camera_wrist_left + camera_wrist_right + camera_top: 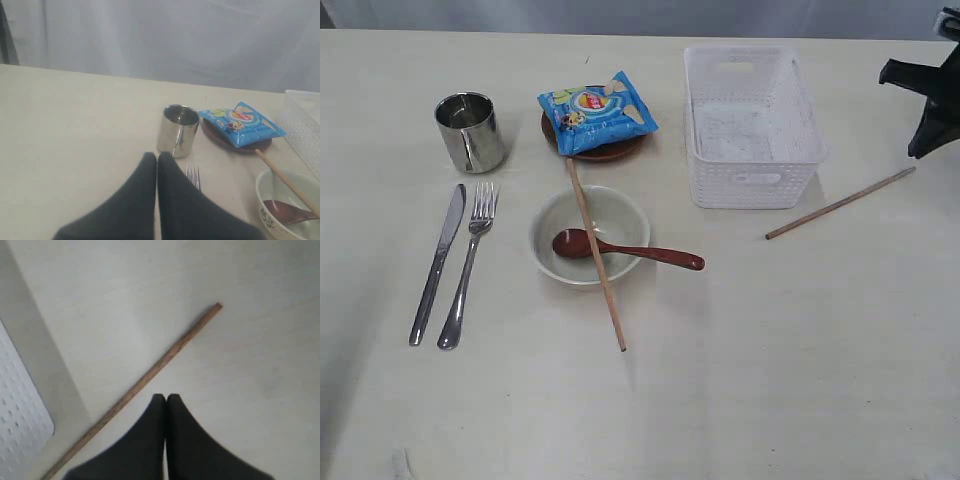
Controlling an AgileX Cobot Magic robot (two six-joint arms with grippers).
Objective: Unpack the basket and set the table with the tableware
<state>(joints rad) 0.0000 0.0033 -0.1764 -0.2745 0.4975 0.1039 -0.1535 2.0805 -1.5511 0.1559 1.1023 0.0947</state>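
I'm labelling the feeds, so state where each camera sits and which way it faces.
Exterior: above the table, angled down on the basket and bowl; the right arm shows at the edge.
Left wrist: low behind the shut left tool, facing the cup and chip bag.
Right wrist: above the shut right tool, looking down at a chopstick.
Shared: exterior and right wrist both show that chopstick and the basket.

The only printed thing is the blue chip bag (597, 110), which lies on the small brown plate (610, 152). Its face carries a round yellow-and-red emblem (590, 100) near the middle, with a small cartoon figure beside it. The lettering is too small and blurred to read in the exterior view. In the left wrist view the emblem shows only as a red mark on yellow. No word, brand or number can be made out.
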